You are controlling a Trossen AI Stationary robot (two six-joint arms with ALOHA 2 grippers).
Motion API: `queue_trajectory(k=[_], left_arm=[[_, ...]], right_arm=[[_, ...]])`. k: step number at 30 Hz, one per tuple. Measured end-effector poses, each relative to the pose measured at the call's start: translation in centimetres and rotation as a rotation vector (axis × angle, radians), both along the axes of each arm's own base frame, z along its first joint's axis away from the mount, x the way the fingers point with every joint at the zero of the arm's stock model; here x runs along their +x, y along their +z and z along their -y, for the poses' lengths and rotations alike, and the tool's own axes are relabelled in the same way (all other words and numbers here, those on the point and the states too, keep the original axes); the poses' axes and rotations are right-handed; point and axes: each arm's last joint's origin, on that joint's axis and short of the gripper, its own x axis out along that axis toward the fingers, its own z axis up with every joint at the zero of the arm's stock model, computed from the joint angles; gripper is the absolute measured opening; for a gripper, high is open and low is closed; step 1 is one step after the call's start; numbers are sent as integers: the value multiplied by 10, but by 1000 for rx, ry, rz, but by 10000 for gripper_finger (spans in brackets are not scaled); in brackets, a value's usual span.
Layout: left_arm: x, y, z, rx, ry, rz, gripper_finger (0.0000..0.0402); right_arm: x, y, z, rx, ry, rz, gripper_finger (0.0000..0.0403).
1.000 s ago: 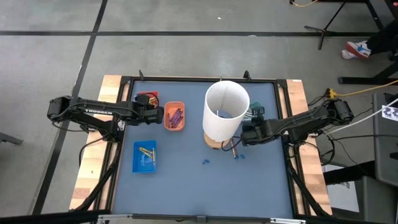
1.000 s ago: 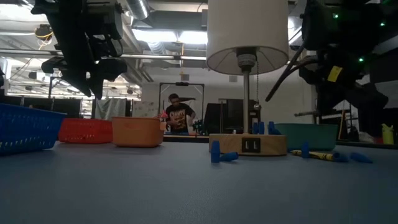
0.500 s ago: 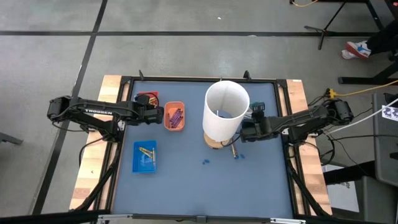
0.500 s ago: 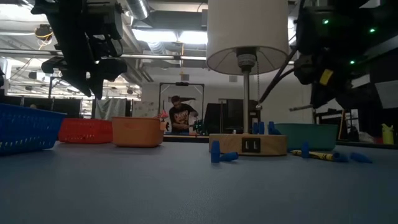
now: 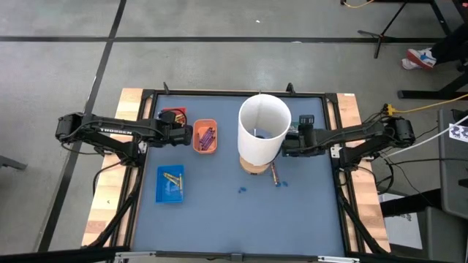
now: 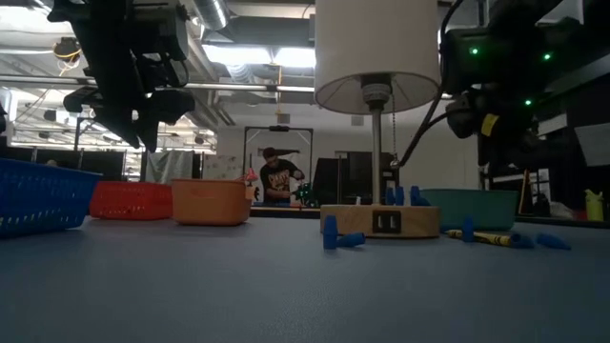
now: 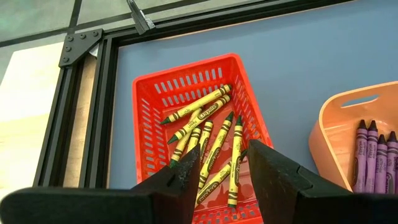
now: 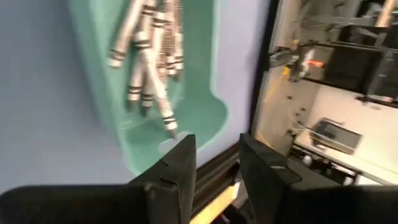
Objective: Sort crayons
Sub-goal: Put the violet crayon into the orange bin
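The right gripper (image 5: 287, 146) has swung back from the table's middle over the past second, moving off the loose crayons near the lamp base toward the teal tray (image 8: 186, 93) at the table's right rear; its arm, angled before, now lies almost straight across the table. Its fingers (image 8: 177, 171) stand a little apart with nothing between them. In the right wrist view the tray below holds a cluster of grey crayons (image 8: 149, 56), roughly parallel, their long axes running along the tray's length.

The left gripper (image 5: 183, 134) has not moved and hovers over the red basket (image 7: 149, 124) at the left rear. Its fingers (image 7: 180, 180) are parted and empty. The yellow crayons (image 7: 211, 146) in the basket lie in a loose fan, most with long axes along the basket's length and dark tips toward the table's frame; two near the top lie slanted across it.

Purple crayons (image 7: 370, 155) lie side by side in the orange tray (image 5: 205, 136) just beside the basket, tips aligned the same way. A gold-brown crayon (image 5: 173, 177) lies crosswise in the blue basket (image 5: 170, 183) nearer the front. A brown crayon (image 5: 275, 175) rests on the blue mat (image 5: 219, 226) beside the wooden base of the tall white cylinder (image 5: 263, 131), pointing front to rear, with small blue pieces (image 6: 341, 238) nearby. A person (image 6: 274, 176) shows far behind the table.
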Motion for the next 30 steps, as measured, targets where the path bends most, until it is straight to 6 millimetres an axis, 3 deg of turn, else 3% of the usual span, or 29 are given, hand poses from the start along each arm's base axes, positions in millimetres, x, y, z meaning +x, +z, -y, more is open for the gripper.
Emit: queue_trajectory(k=[9, 19, 30], left_arm=[[0, 0, 0, 0, 0, 0, 118], [0, 0, 0, 0, 0, 1, 118], [0, 0, 0, 0, 0, 1, 118]], right_arm=[[-1, -6, -8, 326, -60, 26, 118], [0, -8, -17, 654, -262, 113, 118], [13, -9, -22, 803, -548, 354, 117]])
